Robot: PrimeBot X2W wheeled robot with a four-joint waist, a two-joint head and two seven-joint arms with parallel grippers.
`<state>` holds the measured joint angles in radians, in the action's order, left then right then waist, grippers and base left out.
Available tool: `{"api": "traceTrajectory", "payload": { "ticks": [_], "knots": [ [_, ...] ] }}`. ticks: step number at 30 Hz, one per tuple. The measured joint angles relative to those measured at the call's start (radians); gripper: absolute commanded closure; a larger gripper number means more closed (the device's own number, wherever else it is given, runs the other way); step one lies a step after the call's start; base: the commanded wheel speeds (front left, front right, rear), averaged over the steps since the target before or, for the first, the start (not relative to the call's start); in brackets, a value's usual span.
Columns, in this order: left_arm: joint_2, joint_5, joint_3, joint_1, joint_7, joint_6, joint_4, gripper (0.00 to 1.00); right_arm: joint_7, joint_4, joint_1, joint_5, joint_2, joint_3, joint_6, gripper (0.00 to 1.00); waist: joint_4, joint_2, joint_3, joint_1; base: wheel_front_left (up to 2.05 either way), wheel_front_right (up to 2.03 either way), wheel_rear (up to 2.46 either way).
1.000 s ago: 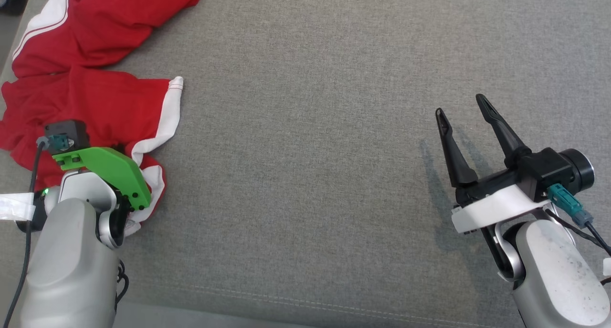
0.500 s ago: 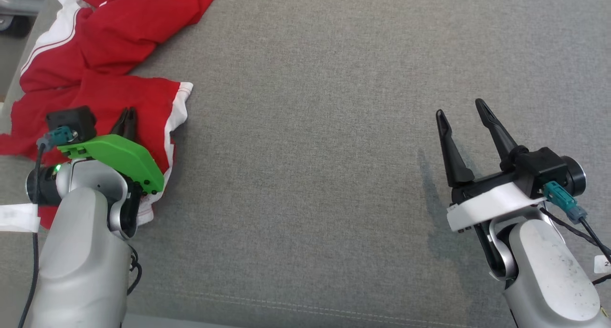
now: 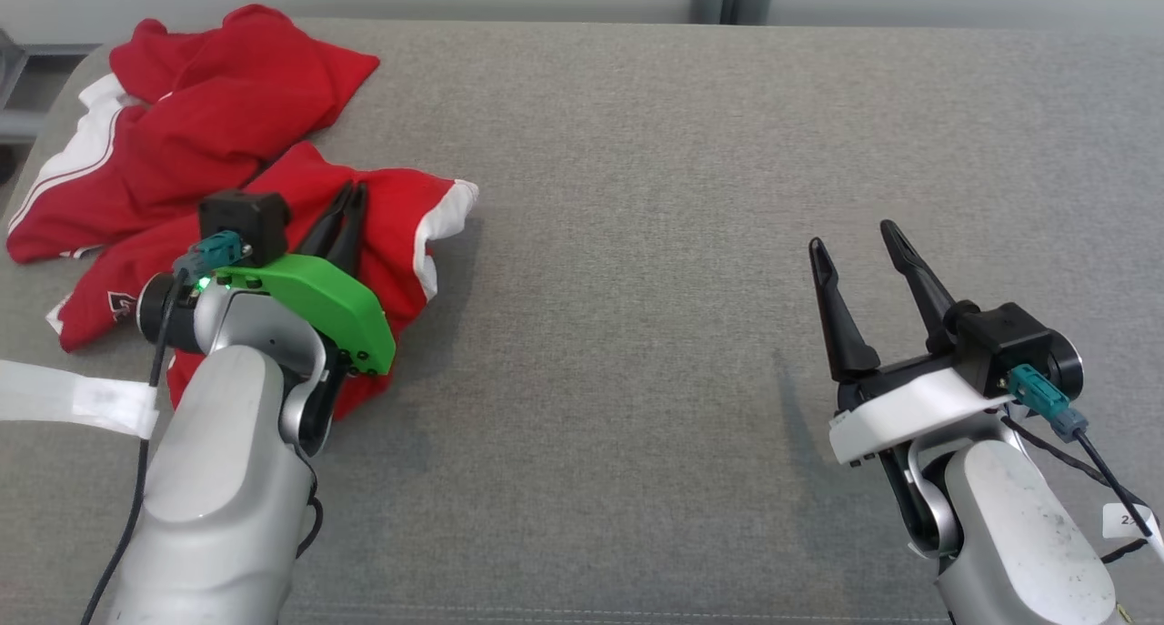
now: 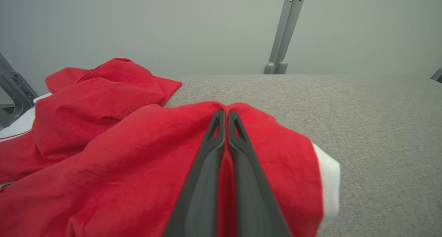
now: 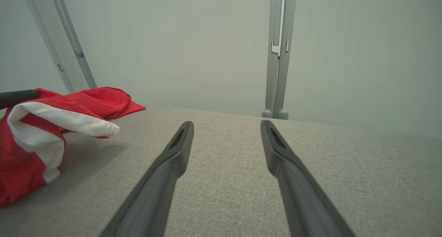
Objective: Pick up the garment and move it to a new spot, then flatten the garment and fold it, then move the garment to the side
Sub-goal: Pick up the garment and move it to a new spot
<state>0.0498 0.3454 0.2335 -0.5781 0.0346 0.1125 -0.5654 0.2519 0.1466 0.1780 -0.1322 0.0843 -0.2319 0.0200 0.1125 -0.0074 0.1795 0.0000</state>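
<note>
Your left pincer [image 3: 350,190] clamps the crumpled red-and-white cloth garment [image 3: 227,79] for carrying; your right pincer [image 3: 850,236], well apart from it, stands spread and empty.

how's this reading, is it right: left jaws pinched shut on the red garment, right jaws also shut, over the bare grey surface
One part is wrong: the right gripper has its jaws open, not shut, as the right wrist view shows. The rest holds: the left gripper is pinched shut on the red garment, and the right is over bare grey surface.
</note>
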Motion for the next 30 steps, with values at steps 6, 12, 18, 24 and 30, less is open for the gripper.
{"api": "traceTrajectory", "payload": {
  "ticks": [6, 12, 18, 24, 30],
  "knots": [
    [-0.005, -0.006, 0.104, -0.001, -0.035, 0.011, 0.024, 1.00, 0.000, -0.009, -0.029, -0.001, -0.012, 0.005, -0.015, 0.00, -0.074, 0.0000, -0.034, 0.0000, 0.00, 0.00, 0.00],
    [-0.010, -0.005, 0.226, -0.014, -0.081, 0.012, 0.038, 1.00, 0.000, -0.032, -0.061, -0.003, -0.017, 0.021, -0.031, 0.00, -0.155, 0.0000, -0.055, 0.0000, 0.00, 0.00, 0.00],
    [-0.013, 0.033, 0.361, -0.059, -0.106, 0.012, 0.076, 1.00, 0.000, -0.054, -0.086, -0.003, -0.019, 0.024, -0.041, 0.00, -0.238, 0.0001, -0.061, 0.0000, 0.00, 0.00, 0.00],
    [-0.016, 0.081, 0.417, -0.063, -0.123, 0.012, 0.086, 1.00, 0.000, -0.066, -0.086, -0.010, -0.022, -0.008, -0.038, 0.00, -0.320, 0.0000, -0.054, 0.0000, 0.00, 0.00, 0.00],
    [-0.016, 0.080, 0.407, -0.064, -0.131, 0.012, 0.023, 1.00, 0.000, -0.058, -0.079, -0.012, -0.024, -0.067, -0.002, 0.00, -0.401, 0.0000, -0.039, 0.0000, 0.00, 0.00, 0.00]
  ]
}}
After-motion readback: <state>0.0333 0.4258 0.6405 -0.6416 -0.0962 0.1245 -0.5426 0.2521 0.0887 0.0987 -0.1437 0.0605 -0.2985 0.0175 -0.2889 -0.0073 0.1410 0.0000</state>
